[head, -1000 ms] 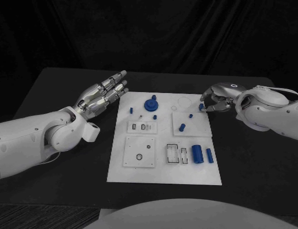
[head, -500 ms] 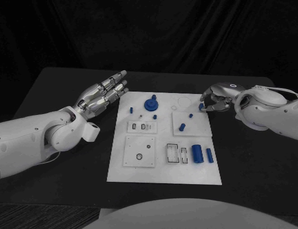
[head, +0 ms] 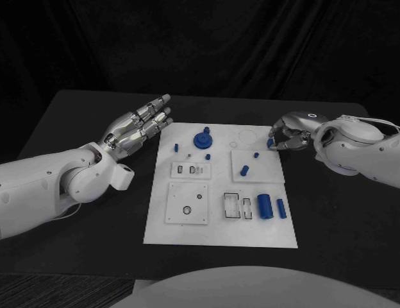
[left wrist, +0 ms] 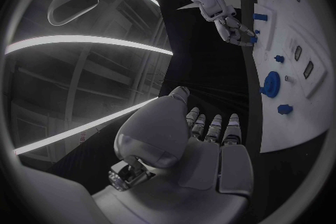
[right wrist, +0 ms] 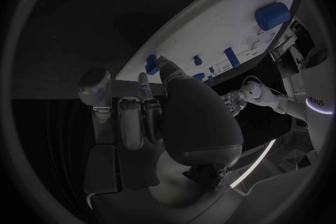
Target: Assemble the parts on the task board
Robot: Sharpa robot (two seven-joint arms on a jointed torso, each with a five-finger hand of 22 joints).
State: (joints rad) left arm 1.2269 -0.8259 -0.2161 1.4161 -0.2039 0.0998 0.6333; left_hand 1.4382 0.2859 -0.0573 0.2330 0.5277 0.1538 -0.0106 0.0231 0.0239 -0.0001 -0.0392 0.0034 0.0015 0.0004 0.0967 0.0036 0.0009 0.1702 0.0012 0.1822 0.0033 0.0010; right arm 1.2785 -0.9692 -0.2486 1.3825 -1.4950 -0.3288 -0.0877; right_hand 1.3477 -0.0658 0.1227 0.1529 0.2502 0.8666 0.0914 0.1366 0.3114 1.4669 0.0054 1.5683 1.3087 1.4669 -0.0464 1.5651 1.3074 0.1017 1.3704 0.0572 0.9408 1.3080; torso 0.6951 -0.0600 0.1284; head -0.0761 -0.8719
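- Right hand (head: 288, 136) pinches a small blue part (head: 270, 145) at the board's (head: 220, 234) far right edge, likely for insertion.
- Left hand (head: 137, 126) hovers left of the board, fingers spread, holding nothing.

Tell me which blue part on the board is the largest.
The thick blue cylinder lying near the board's front right, beside a thinner blue rod; the other blue pieces, including the round knob at the back, look smaller.

the black table (head: 80, 119) carries the white task board (head: 220, 232) at its middle.
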